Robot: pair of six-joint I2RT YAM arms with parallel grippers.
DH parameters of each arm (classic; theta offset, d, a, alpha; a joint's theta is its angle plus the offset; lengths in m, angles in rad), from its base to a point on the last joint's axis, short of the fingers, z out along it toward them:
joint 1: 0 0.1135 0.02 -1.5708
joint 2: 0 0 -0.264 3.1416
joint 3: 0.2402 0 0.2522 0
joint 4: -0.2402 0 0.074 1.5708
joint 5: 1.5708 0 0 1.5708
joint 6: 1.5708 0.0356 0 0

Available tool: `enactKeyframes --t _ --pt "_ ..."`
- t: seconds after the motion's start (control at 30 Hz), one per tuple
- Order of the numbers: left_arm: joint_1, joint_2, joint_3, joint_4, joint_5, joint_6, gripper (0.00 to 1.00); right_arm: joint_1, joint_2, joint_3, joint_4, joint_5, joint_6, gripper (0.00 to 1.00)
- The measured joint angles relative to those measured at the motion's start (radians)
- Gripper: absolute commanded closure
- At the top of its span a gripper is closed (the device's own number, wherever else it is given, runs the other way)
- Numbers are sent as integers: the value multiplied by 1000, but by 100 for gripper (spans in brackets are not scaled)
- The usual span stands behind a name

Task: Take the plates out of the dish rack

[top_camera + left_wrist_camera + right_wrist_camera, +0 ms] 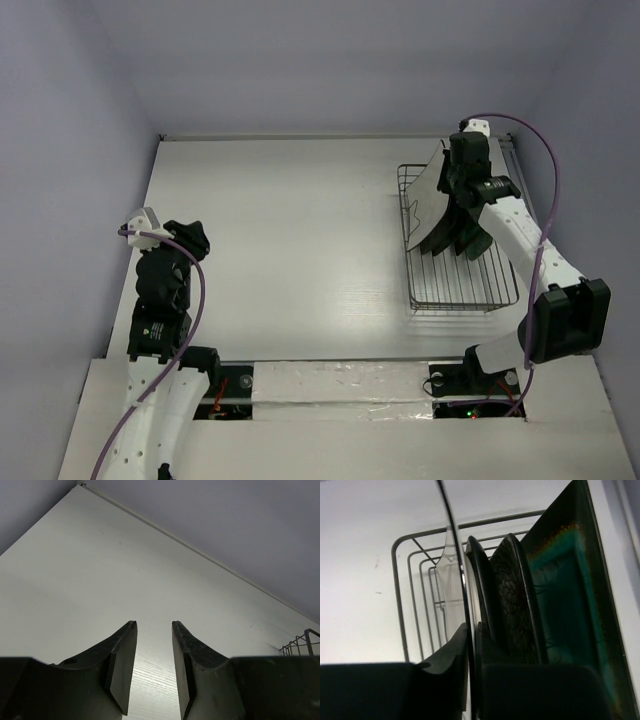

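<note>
The right claw (452,188) is clenched on the upper edge of a pale plate (428,190), flat and square-ish. In the right wrist view the two dark fingers (445,665) stand almost together, with only the plate's thin dark rim between them, seen edge-on and curving up out of the pinch. From above, the pale plate leans to the left, its top corner beside the claw and its lower end at the left side of the thin metal wire dish rack (465,290). I cannot tell whether that lower end rests on the wires or hangs just over them.

The dish rack stands on the far right part of the white counter (300,230). Just right of the gripped rim, still upright in the rack, come a dark-rimmed plate (476,580), then a black plate with a flower pattern (512,595), then a teal plate with a dark brown rim (565,590), packed close side by side. A translucent pale sliver (449,570) shows just left of the gripped rim; I cannot tell which plate it belongs to.

The left claw (153,623) is released, its fingers parted with only bare counter showing between them. It hangs over the left side of the counter, well apart from the dish rack, whose one corner shows at the right edge of the left wrist view.
</note>
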Motion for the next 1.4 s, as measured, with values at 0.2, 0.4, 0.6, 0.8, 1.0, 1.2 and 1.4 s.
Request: enactKeyframes --t 0.2,0.4,0.6,0.8,1.0,1.2,1.4 --pt "-7 0 0 0 0 0 68 4 20 45 -50 13 -51 100" --pt "-14 -3 0 0 0 0 68 4 23 91 -129 24 -51 100" --pt "-26 -3 0 0 0 0 67 5 -21 120 -201 24 -43 100" --pt "-26 -9 0 0 0 0 66 4 -172 121 -217 24 -39 100" --pt "-26 -9 0 0 0 0 63 6 -310 138 -194 -32 5 100" --pt "-26 -9 0 1 0 -3 52 45 -331 110 -93 -147 72 100" --pt "-26 -9 0 2 0 -8 28 253 -149 77 116 -169 210 100"
